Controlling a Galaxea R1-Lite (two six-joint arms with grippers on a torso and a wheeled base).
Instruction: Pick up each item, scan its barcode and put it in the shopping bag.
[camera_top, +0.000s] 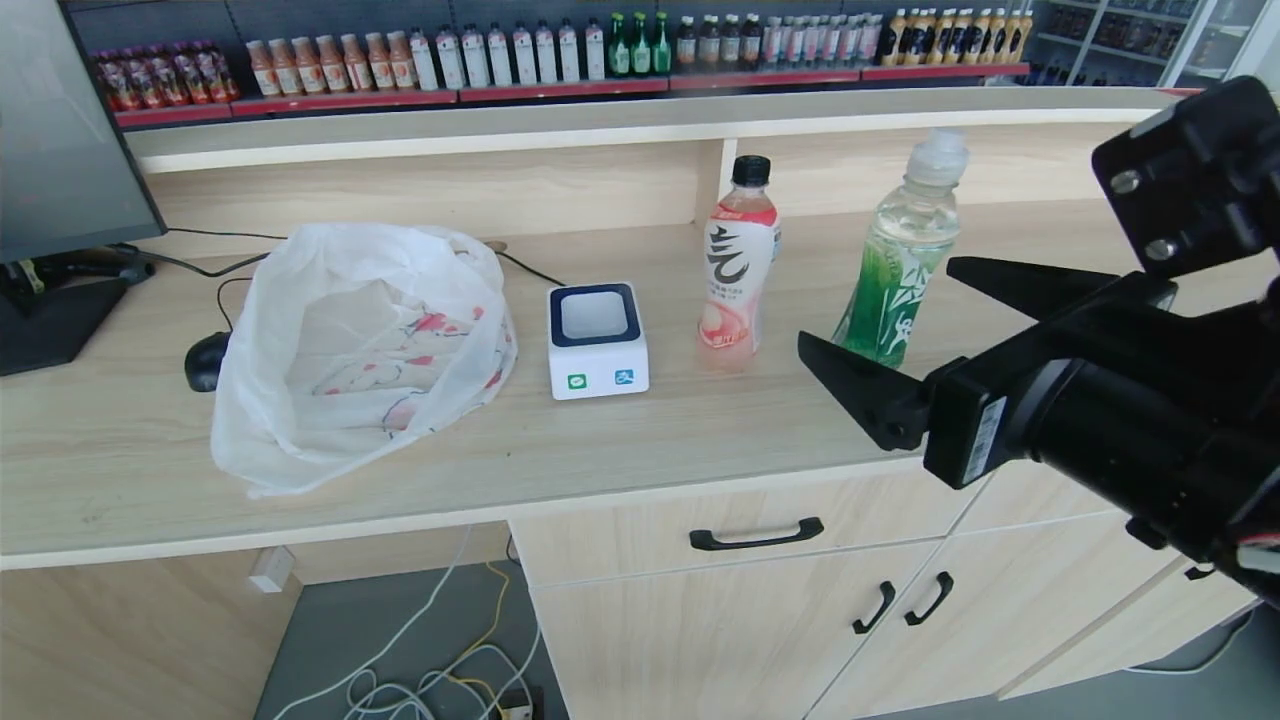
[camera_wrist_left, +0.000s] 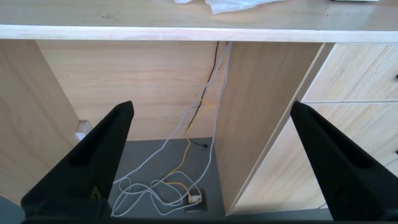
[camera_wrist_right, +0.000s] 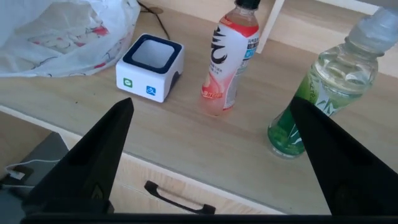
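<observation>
Right fingers (camera_top: 860, 385), left fingers (camera_wrist_left: 99, 155) spread wide (nothing held); crinkly plastic bag (camera_top: 300, 330) beside boxy scanner (camera_top: 597, 340).

Light wood bench (camera_top: 650, 430) in front of me, raised ledge (camera_top: 430, 135) along its back edge. Drawer (camera_top: 640, 540) and cabinet doors (camera_top: 720, 640) under the front edge. Grey floor (camera_top: 360, 620), loose cables (camera_top: 455, 672). Red shelves (camera_top: 560, 90) of bottles behind.

pink bottle (camera_top: 738, 270), green bottle (camera_top: 896, 285), white bag (camera_top: 262, 400)
</observation>
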